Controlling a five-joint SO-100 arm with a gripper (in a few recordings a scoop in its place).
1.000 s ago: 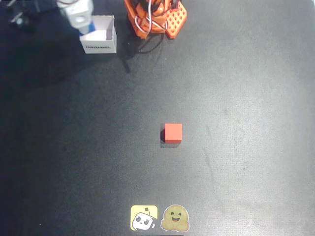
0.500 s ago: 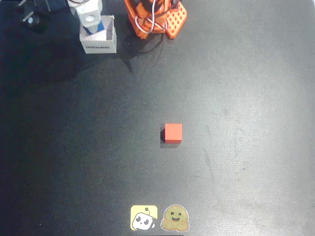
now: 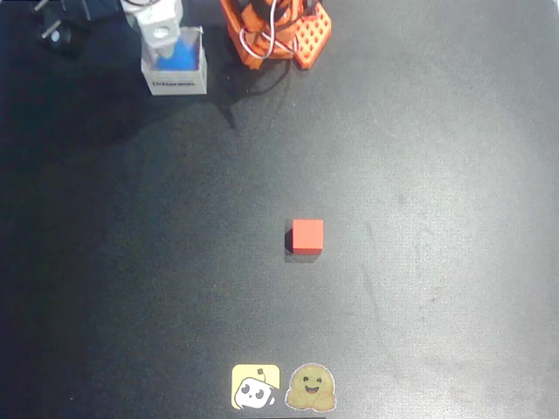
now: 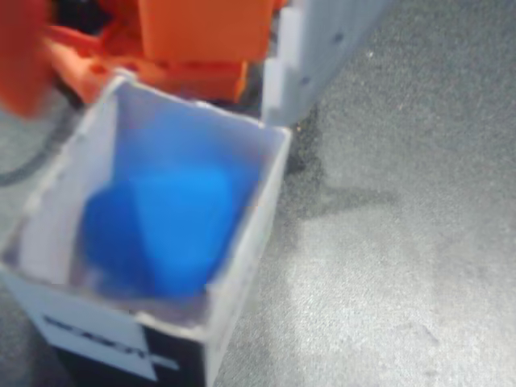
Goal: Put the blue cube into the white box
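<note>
The dark table [image 3: 419,175] carries the white box [image 3: 175,81] at its far left corner, the blue cube [image 4: 165,230] lying inside; the gripper [image 3: 157,26] hovers over the rim, fingers apart and empty. Placement looks done; next, lift clear without nudging the box

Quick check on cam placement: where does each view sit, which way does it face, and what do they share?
Overhead view: fixed above the table, facing straight down; the orange arm base at the top edge, the gripper by the white box, a red cube mid-table.
Wrist view: rides on the arm, angled down into the white box; a pale finger at top.
Shared: the box with the blue cube inside.
</note>
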